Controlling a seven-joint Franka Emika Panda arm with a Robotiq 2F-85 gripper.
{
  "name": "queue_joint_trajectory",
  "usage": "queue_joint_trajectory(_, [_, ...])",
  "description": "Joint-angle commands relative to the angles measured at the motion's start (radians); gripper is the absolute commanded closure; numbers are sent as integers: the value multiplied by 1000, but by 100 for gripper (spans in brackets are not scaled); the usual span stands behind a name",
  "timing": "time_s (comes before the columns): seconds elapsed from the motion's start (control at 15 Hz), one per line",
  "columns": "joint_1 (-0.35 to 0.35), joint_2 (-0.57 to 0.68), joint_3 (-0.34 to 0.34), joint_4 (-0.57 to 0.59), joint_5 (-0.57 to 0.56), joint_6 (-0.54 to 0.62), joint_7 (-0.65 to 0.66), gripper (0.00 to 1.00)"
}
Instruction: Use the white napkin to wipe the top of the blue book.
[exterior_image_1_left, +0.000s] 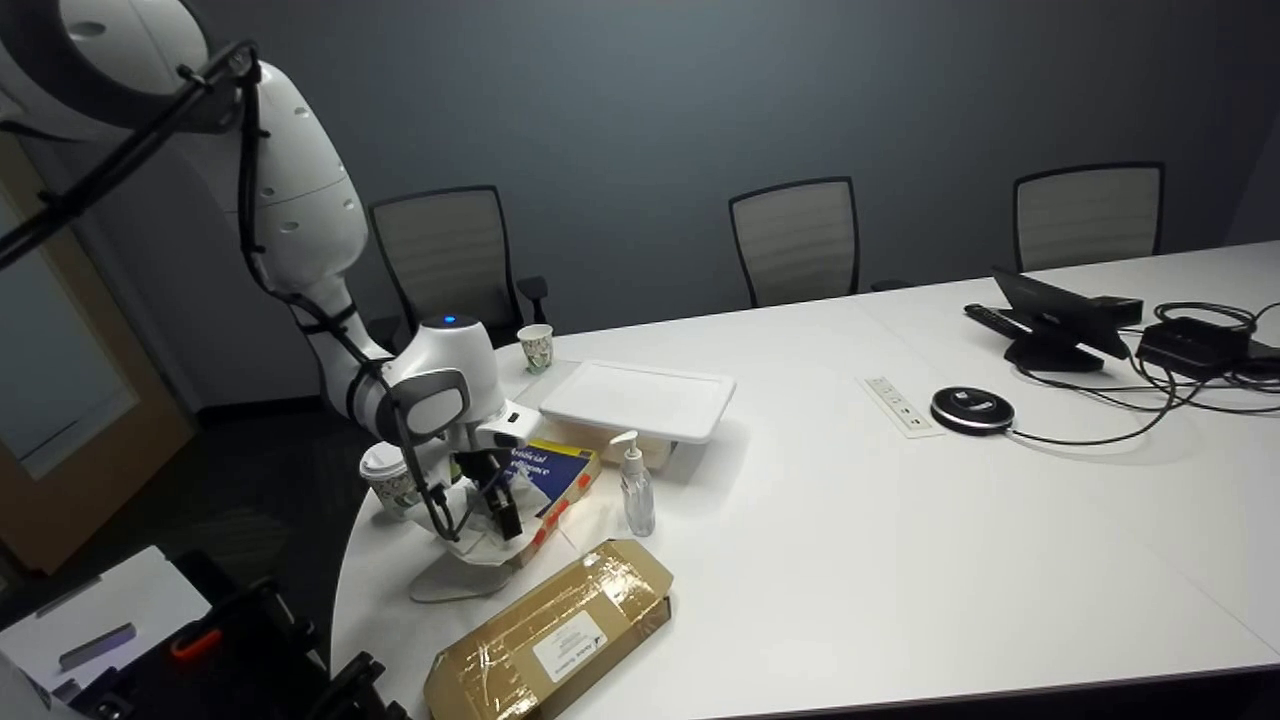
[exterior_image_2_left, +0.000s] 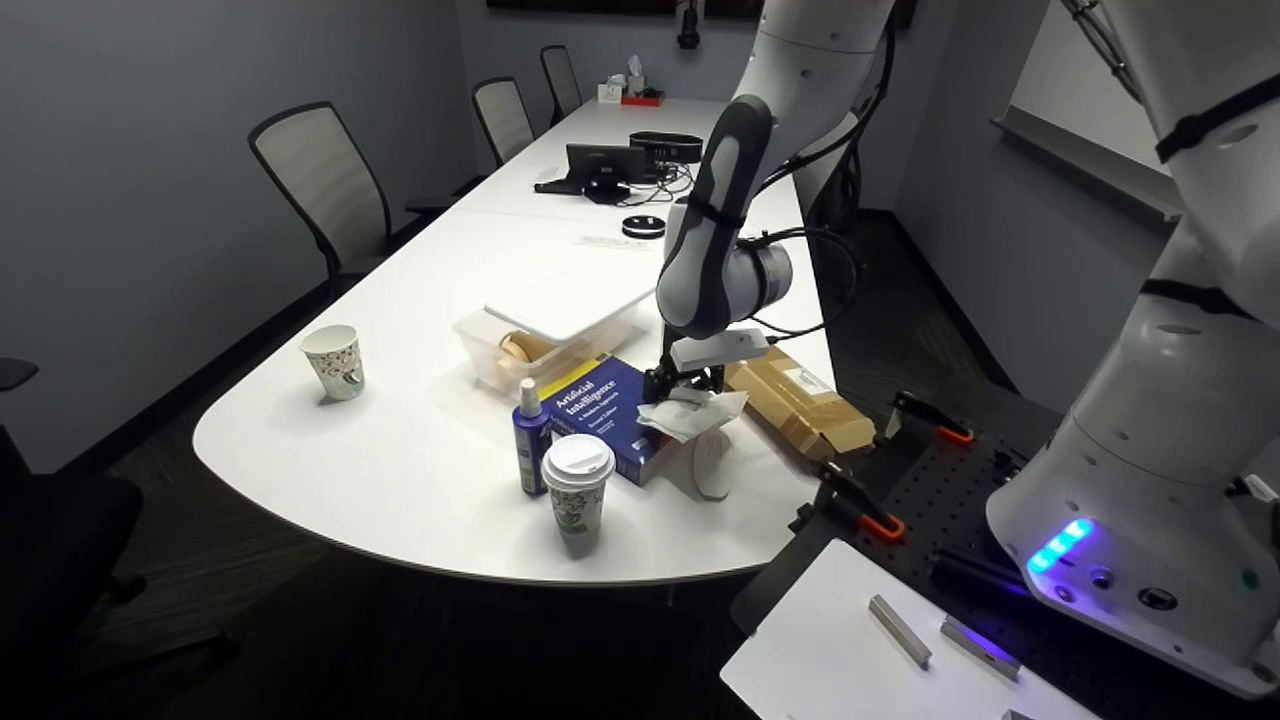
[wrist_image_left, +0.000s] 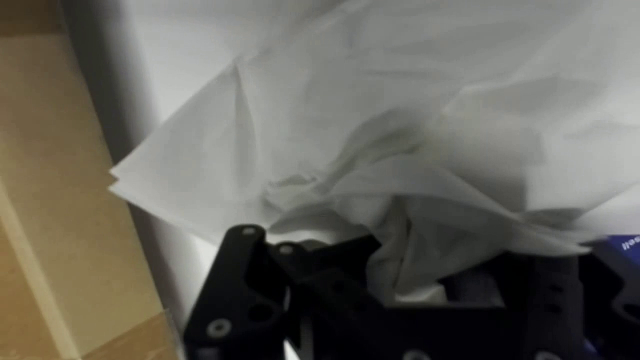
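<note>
The blue book (exterior_image_1_left: 553, 478) lies flat on the table, titled "Artificial Intelligence", with a yellow band; it also shows in an exterior view (exterior_image_2_left: 598, 408). A blue corner of the book shows at the right of the wrist view (wrist_image_left: 631, 246). My gripper (exterior_image_2_left: 688, 385) points down at one end of the book and is shut on the white napkin (exterior_image_2_left: 692, 415). In the wrist view, the crumpled napkin (wrist_image_left: 320, 125) is pinched between the fingers and spreads out beyond them. The napkin hangs over the book's edge; whether it presses on the cover I cannot tell.
A cardboard box (exterior_image_1_left: 560, 640) lies beside the book. A pump bottle (exterior_image_1_left: 637, 492), a blue spray bottle (exterior_image_2_left: 532, 445) and a lidded cup (exterior_image_2_left: 578, 485) stand close by. A lidded plastic bin (exterior_image_2_left: 490, 350) touches or nears the book. A pale rounded thing (exterior_image_2_left: 711, 468) lies below the napkin.
</note>
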Motion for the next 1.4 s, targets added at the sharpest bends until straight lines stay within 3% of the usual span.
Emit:
queue_joint_trajectory(0.0, [-114, -138, 99, -141, 42, -3, -76, 100])
queue_joint_trajectory(0.27, [-263, -198, 231, -218, 102, -73, -145, 100])
queue_joint_trajectory(0.4, [-299, -207, 259, -235, 136, -120, -166, 100])
queue_joint_trajectory(0.53, [-286, -212, 240, -246, 157, -140, -155, 100])
queue_joint_trajectory(0.73, [-203, -194, 160, -243, 147, -102, -87, 100])
queue_joint_trajectory(0.8, [-182, -187, 142, -240, 146, -95, -68, 75])
queue_joint_trajectory(0.87, [-158, -185, 119, -239, 140, -99, -52, 74])
queue_joint_trajectory(1.33, [-88, -197, 63, -240, 130, -117, -19, 23])
